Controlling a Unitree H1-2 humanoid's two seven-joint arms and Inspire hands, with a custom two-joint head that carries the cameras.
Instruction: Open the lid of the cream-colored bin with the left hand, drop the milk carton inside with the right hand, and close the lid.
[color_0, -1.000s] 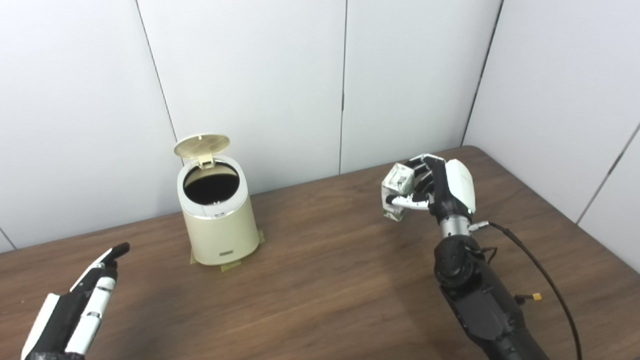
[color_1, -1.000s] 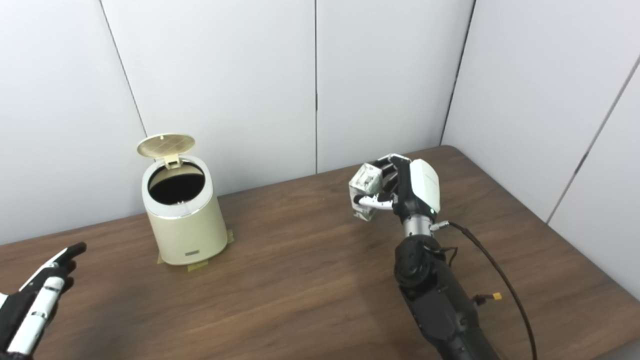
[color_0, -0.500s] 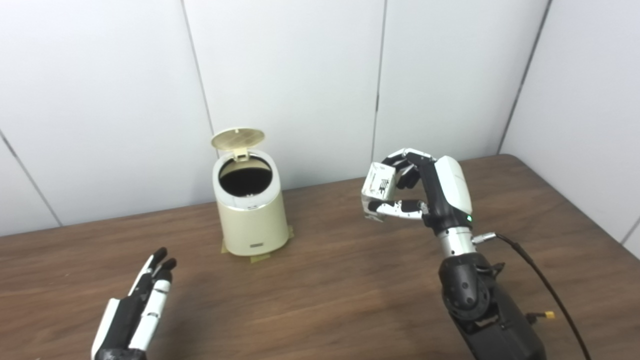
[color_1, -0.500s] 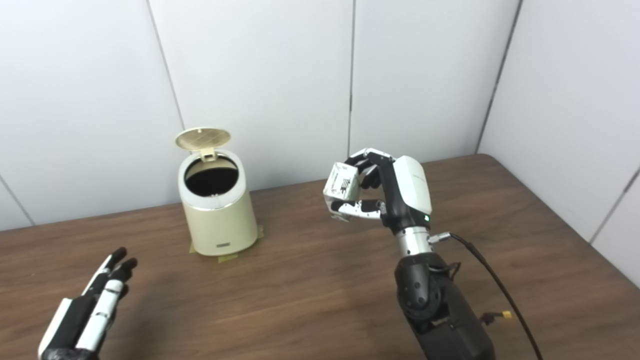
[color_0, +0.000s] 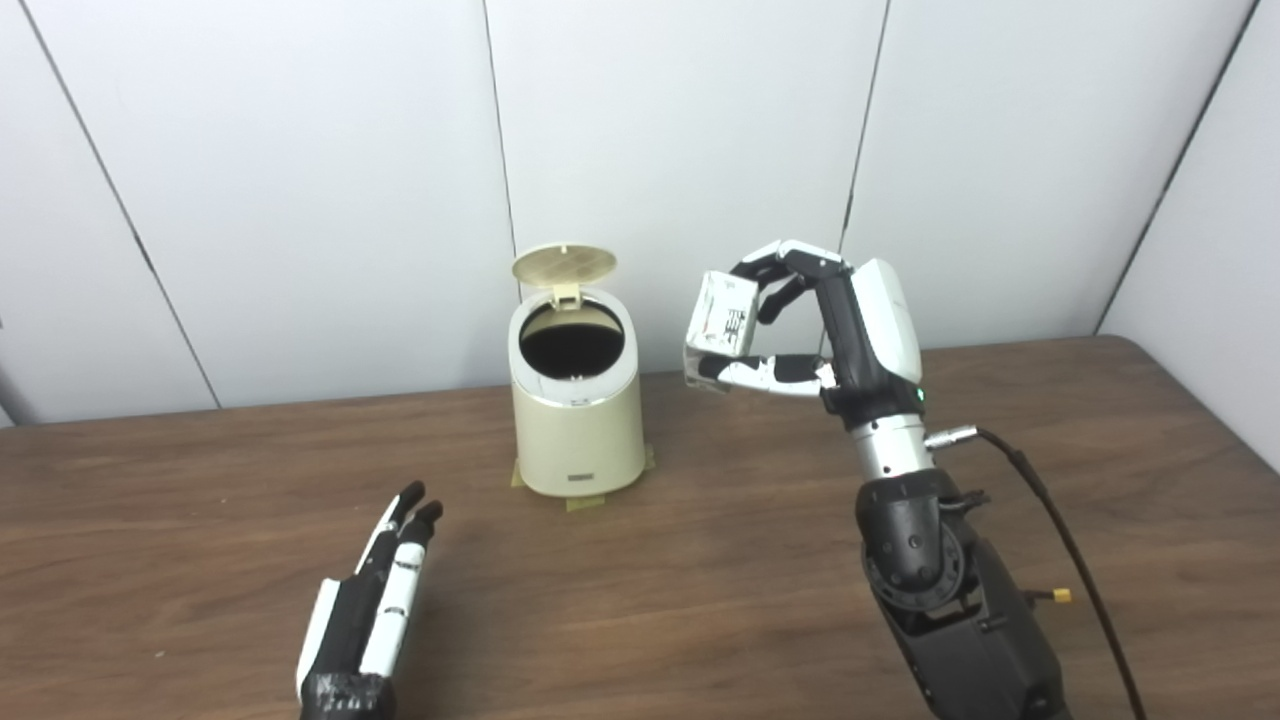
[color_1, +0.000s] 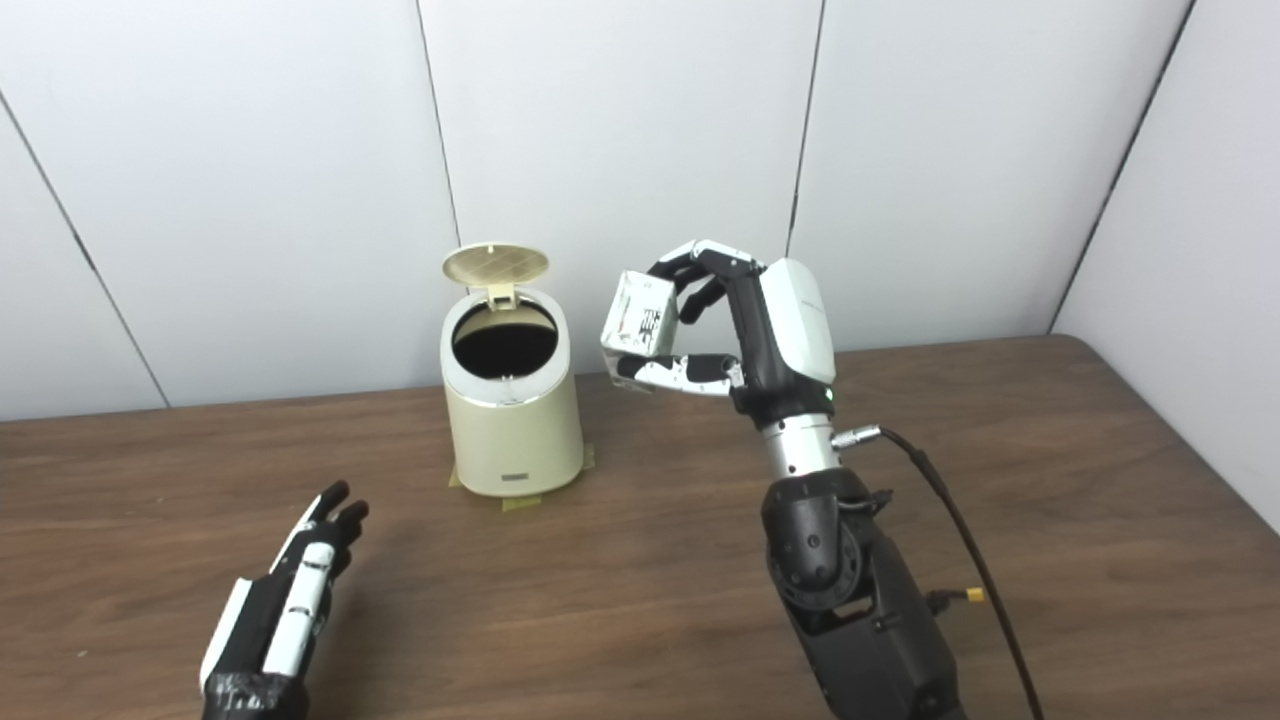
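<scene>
The cream-colored bin (color_0: 578, 430) stands at the back of the brown table, taped down at its base. Its round lid (color_0: 564, 267) is flipped up at the back and the dark opening (color_0: 572, 349) shows. My right hand (color_0: 820, 330) is shut on the small white milk carton (color_0: 720, 325) and holds it in the air, just right of the bin and about level with its top. My left hand (color_0: 375, 600) is open and empty, low over the table in front and to the left of the bin.
White wall panels rise right behind the bin. A black cable (color_0: 1060, 540) runs from my right wrist down toward the table's right side. The table's right edge (color_0: 1215, 415) slants past my right arm.
The camera has swung, shifting the whole scene to the right. My right hand has lifted the carton up and brought it closer to the bin. The left hand stays low and open.
</scene>
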